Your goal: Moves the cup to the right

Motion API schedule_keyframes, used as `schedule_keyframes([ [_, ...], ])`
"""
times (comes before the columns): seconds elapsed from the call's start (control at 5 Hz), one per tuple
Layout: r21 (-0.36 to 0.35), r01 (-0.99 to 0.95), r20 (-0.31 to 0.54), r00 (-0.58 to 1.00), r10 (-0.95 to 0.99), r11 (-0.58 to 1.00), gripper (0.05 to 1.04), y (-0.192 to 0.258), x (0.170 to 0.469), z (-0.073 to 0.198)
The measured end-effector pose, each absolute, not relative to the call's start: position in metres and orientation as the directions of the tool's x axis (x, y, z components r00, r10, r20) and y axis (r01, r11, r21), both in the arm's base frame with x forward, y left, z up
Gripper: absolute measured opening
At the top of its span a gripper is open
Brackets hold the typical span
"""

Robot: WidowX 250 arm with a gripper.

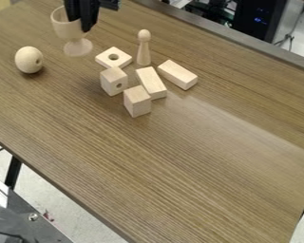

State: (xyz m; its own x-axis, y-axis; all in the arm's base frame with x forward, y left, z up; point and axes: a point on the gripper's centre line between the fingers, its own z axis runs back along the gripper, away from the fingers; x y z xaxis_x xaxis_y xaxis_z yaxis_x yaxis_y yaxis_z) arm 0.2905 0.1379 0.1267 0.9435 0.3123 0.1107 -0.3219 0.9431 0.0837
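- The cup [62, 31] hung upright just off the counter [180, 171], near the view's upper left.
- The hand [81, 24] hung down over the cup's bowl, hiding part of its rim; it was pinching the cup.
- The ball [28, 60] lay near the cup, lower left in the view.
- To the cup's right in the view, the peg [143, 51] stood upright near five blocks.

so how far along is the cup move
Only the grip and lift look done: the cup is held upright, left of the wooden blocks in this view. The gripper has hold of its bowl. The whole move right apparently remains.
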Motion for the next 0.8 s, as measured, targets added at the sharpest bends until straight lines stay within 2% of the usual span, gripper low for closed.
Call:
schedule_keyframes([
  [0.4, 0.063, -0.279, 0.147, 0.952, 0.267, 0.958, 0.117, 0.104, 0.297, 0.146],
  [0.8, 0.081, -0.199, 0.169, 0.969, 0.183, 0.977, 0.117, 0.055, 0.311, 0.15],
])
